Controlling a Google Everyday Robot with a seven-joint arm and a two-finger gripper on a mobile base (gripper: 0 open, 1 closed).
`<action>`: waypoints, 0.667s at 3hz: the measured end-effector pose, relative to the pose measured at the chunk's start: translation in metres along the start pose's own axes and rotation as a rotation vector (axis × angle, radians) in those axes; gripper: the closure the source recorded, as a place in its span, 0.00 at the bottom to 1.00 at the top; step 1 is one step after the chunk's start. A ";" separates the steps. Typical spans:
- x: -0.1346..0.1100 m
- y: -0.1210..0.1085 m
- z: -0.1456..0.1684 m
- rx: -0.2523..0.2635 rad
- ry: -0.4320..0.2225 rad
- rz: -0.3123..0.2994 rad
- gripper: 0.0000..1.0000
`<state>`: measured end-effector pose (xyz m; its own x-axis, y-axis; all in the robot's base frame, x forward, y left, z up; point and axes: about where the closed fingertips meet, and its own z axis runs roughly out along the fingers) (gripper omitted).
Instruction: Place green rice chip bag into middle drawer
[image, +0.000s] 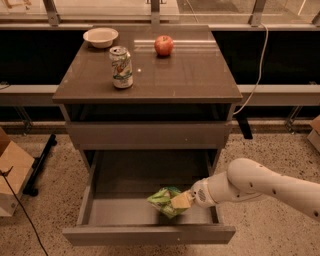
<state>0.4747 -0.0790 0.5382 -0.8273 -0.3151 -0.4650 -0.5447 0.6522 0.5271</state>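
Note:
The green rice chip bag (163, 200) is crumpled and sits inside the open middle drawer (148, 234), low over its grey floor near the front right. My gripper (181, 201) comes in from the right on a white arm and is shut on the bag's right edge. The drawer is pulled out wide below the closed upper drawer front (149, 134).
On the cabinet top (190, 80) stand a green-and-white soda can (121, 67), a red apple (163, 45) and a white bowl (100, 36). A cardboard box (12, 175) sits on the floor at left. A cable (255, 70) hangs at right.

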 end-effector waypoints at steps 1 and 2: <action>0.006 -0.008 0.020 -0.017 0.011 0.024 1.00; 0.007 -0.010 0.029 -0.033 0.007 0.050 0.84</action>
<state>0.4784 -0.0674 0.5091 -0.8543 -0.2881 -0.4326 -0.5072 0.6438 0.5729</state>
